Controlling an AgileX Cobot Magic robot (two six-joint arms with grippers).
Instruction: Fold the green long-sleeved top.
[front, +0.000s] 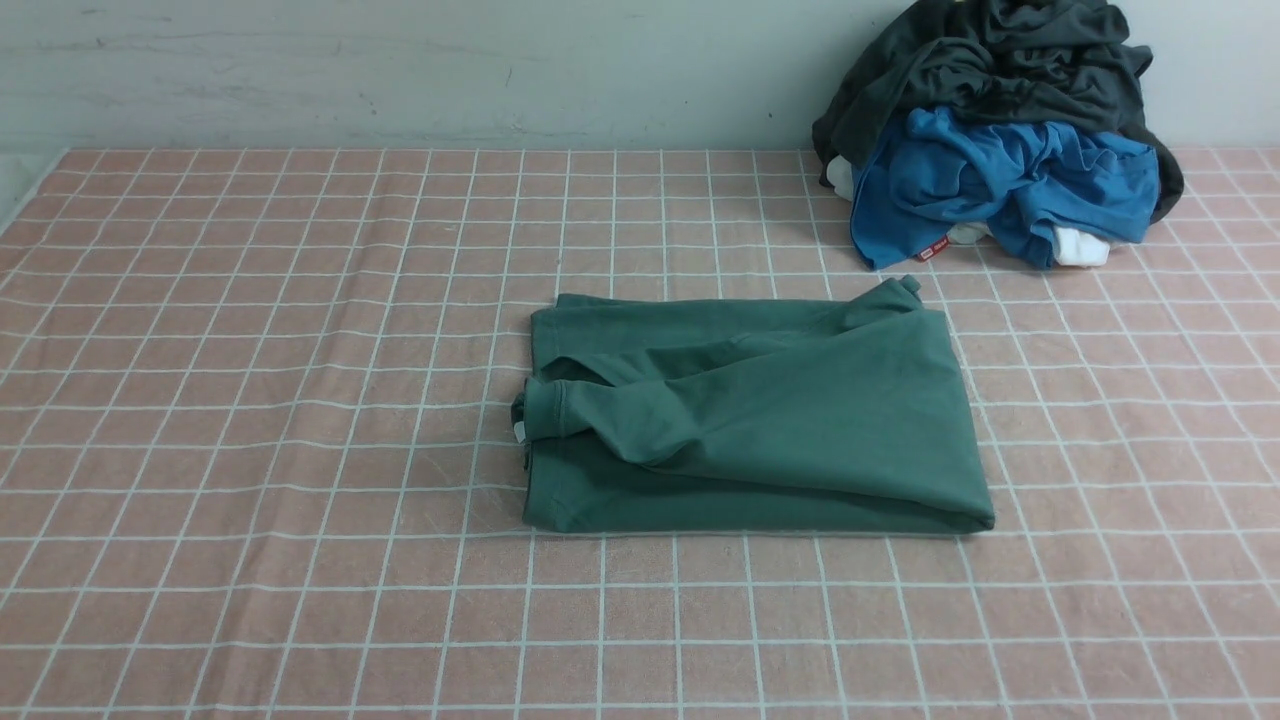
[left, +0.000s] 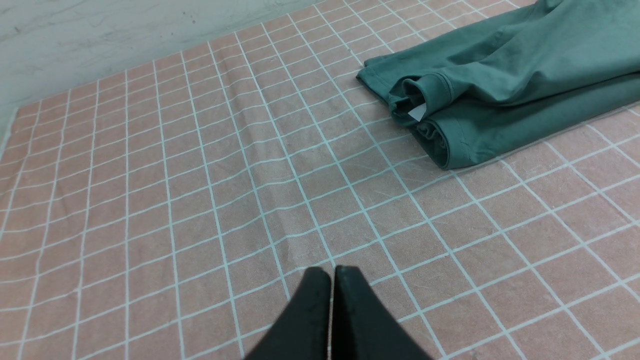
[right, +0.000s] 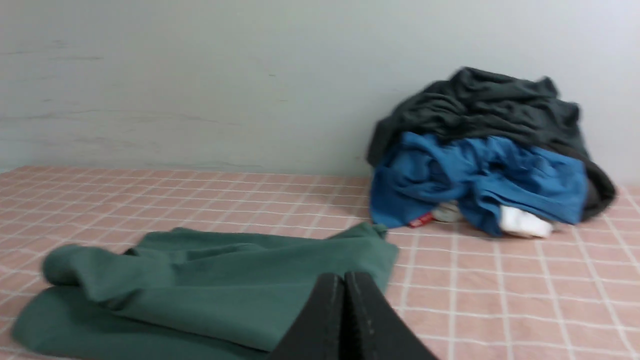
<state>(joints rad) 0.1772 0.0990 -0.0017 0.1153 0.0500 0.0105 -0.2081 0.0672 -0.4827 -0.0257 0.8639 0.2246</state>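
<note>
Seemingly finished, the dark green cotton long-sleeved top (front: 760, 420) lies folded into a compact rectangle mid-counter, with the heaped charcoal and blue clothes (front: 1000, 140) at two o'clock, and both arms' black fingers (left: 331, 310) (right: 345, 315), pressed together and empty, need only retreat.
</note>
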